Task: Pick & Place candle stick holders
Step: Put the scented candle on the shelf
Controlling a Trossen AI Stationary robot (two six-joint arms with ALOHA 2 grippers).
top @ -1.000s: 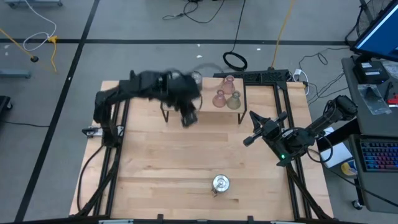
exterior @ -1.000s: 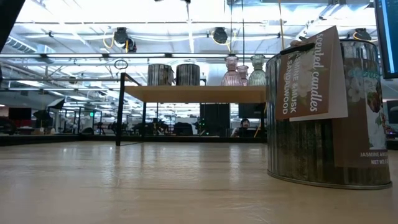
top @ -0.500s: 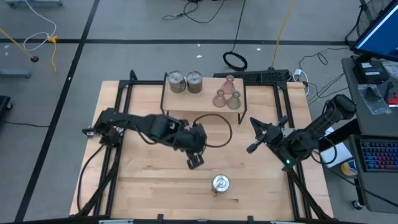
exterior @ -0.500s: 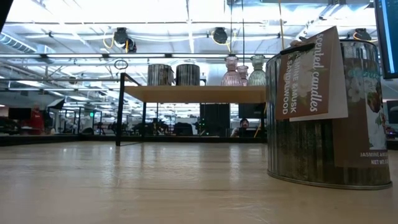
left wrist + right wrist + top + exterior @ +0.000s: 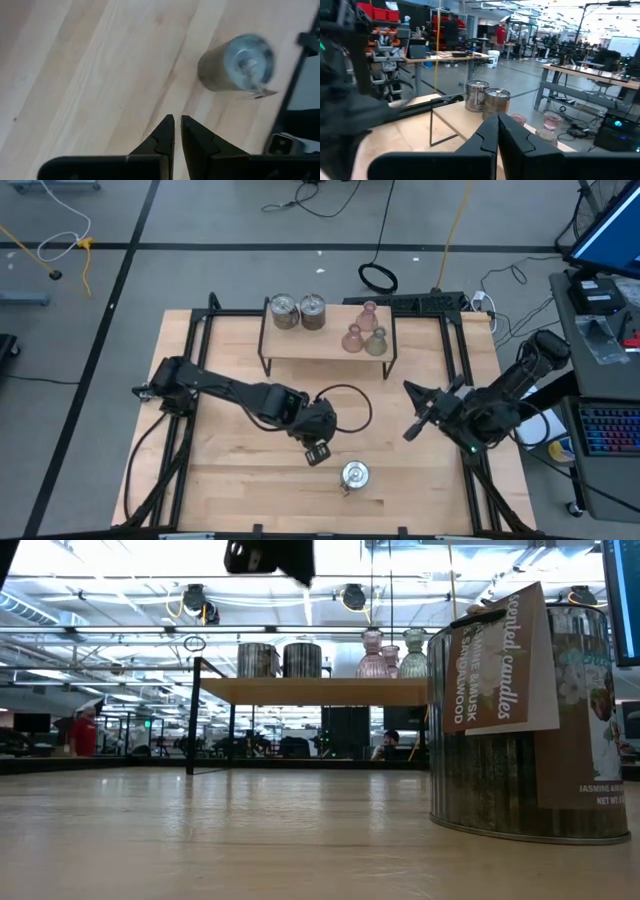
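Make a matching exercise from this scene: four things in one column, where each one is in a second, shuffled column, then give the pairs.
Things
1. left gripper
2. right gripper
3. lone silver holder
4. green glass holder

Places
A. on the raised shelf, beside two pink glass holders
B. on the tabletop near the front edge
C. empty, at the table's right side
D. empty, above the tabletop, just beside the lone silver holder

Pairs: 1-D, 2-C, 3-B, 4-A
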